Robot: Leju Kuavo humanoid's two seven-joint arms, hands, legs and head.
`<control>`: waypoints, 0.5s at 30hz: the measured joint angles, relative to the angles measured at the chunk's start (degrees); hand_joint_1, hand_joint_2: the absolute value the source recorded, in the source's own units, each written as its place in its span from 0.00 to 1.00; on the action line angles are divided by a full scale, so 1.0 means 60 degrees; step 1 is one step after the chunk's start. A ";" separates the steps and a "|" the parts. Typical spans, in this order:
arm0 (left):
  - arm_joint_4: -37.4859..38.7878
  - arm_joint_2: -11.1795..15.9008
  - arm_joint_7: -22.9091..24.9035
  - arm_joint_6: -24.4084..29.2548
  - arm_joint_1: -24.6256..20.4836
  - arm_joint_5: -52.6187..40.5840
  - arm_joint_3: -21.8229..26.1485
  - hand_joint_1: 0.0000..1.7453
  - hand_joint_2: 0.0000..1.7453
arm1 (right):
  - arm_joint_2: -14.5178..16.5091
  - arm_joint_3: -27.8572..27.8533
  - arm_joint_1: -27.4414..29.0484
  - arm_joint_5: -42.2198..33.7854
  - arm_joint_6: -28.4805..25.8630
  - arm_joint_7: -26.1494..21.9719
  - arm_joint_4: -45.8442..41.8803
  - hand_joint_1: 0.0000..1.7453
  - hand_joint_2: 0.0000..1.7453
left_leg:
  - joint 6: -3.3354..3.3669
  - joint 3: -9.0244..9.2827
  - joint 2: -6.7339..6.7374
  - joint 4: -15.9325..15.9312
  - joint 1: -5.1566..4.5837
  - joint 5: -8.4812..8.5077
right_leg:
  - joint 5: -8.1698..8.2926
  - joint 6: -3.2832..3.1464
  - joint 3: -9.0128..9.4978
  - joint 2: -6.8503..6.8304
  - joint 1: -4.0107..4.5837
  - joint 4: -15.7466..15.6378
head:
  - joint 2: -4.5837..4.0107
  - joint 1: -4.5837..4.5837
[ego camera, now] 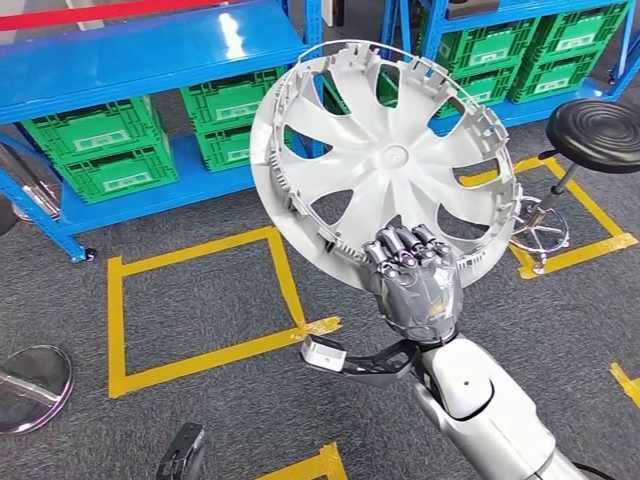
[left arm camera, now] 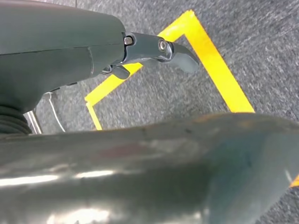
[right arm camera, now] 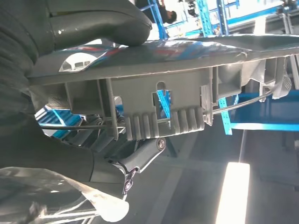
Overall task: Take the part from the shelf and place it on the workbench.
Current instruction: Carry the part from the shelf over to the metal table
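Wheel cover (ego camera: 385, 165) riding tilted above the carpet, clear of the blue shelf (ego camera: 143, 55); right hand (ego camera: 415, 280) clamping its lower rim. Transport step underway, I judge; workbench still needing finding.

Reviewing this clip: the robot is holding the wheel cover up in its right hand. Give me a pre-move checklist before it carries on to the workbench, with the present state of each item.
1. Wheel cover off the shelf: ok, held in the air.
2. Right hand grips the cover's rim: ok, fingers curled over its lower edge.
3. Grip firmness: cannot tell.
4. Left hand free: ok, empty over the taped floor.
5. Workbench located: cannot tell.
6. Path hazards: not ok, black stool stands close on the right.
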 joint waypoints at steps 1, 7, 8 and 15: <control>0.0000 -0.0006 -0.0001 0.0001 -0.0009 0.0000 0.0001 0.00 0.00 | -0.0001 -0.0010 0.0008 0.0001 0.0000 0.0008 0.0001 1.00 1.00 | 0.0025 0.0025 0.0098 -0.0083 0.0016 0.0019 | -0.0107 0.0041 -0.0111 -0.0159 0.0020 0.0142 | 0.0000 0.0015; 0.0000 -0.0012 -0.0004 0.0003 0.0025 -0.0001 0.0013 0.00 0.00 | -0.0008 -0.0014 0.0075 0.0012 -0.0001 0.0026 0.0029 1.00 1.00 | 0.0104 0.0056 0.0696 -0.0168 -0.0003 0.0053 | -0.1079 0.0170 -0.1232 -0.0857 0.0047 0.2556 | 0.0000 0.0046; 0.0000 -0.0015 -0.0003 0.0003 0.0024 -0.0001 0.0014 0.00 0.00 | -0.0012 -0.0014 0.0082 0.0014 -0.0001 0.0030 0.0038 1.00 1.00 | 0.0095 0.0061 0.0793 -0.0161 -0.0003 0.0045 | -0.0848 0.0174 -0.1034 -0.0905 0.0046 0.2217 | 0.0000 0.0046; 0.0000 -0.0014 0.0000 0.0003 0.0015 -0.0005 0.0025 0.00 0.00 | -0.0017 -0.0032 0.0102 0.0024 -0.0001 0.0068 0.0055 1.00 1.00 | -0.0151 0.0047 0.1189 -0.0010 -0.0083 -0.0075 | -0.0131 -0.0140 0.0199 -0.1206 0.0147 -0.0029 | 0.0000 0.0044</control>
